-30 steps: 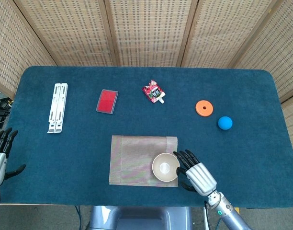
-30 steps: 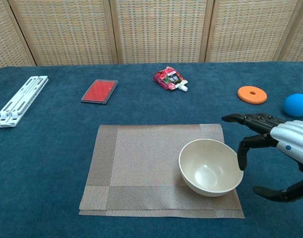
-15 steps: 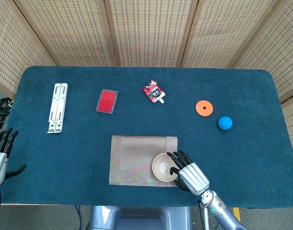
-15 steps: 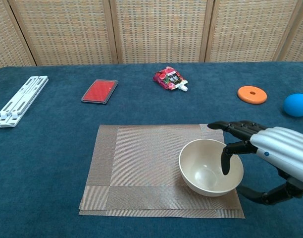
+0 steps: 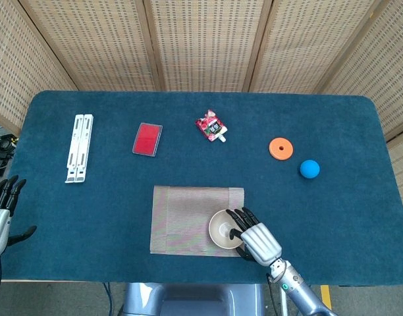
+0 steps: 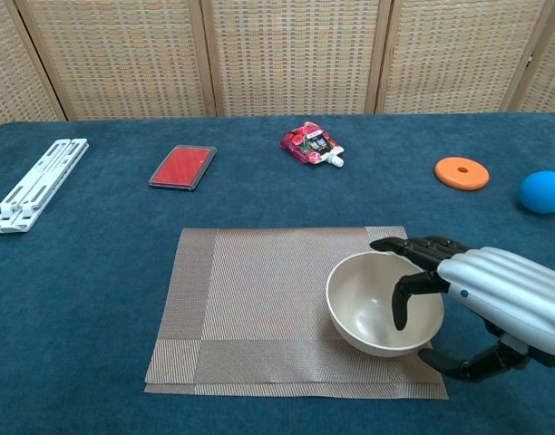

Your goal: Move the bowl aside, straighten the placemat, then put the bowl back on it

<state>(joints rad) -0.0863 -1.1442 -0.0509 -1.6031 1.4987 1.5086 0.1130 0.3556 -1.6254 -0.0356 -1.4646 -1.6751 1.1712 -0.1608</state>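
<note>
The bowl (image 6: pixel 383 303) sits on the near right part of the mat (image 6: pixel 268 299), close to the mat's front and right edges, and the right hand (image 6: pixel 495 304) is arranged around its right side: the upper fingers (image 6: pixel 412 249) reach over the rim and one dips into the hollow, while the thumb lies low outside, near the base. The fingers are apart and bracket the wall, but whether they already press it I cannot tell — the bowl looks unlifted, flat on the mat. It reads as a light, rigid, smooth piece, likely plastic or ceramic, so a pinch across the rim should carry it; the glossy wall may slip if the squeeze is shallow, so the wall ought to go well in between thumb and fingers. A thin woven mat like this one is limp and will probably drag with the bowl if the bowl is slid, so lifting seems the safer way. The mat's edges look nearly square to the tabletop (image 5: pixel 89 217). The left hand (image 5: pixel 0 214) waits at the far left edge, fingers spread, holding nothing. An orange disc (image 6: pixel 462 172) and a blue ball (image 6: pixel 542 191) lie off to the right, so the bare cloth between them and the mat looks like the place to set the bowl.
</note>
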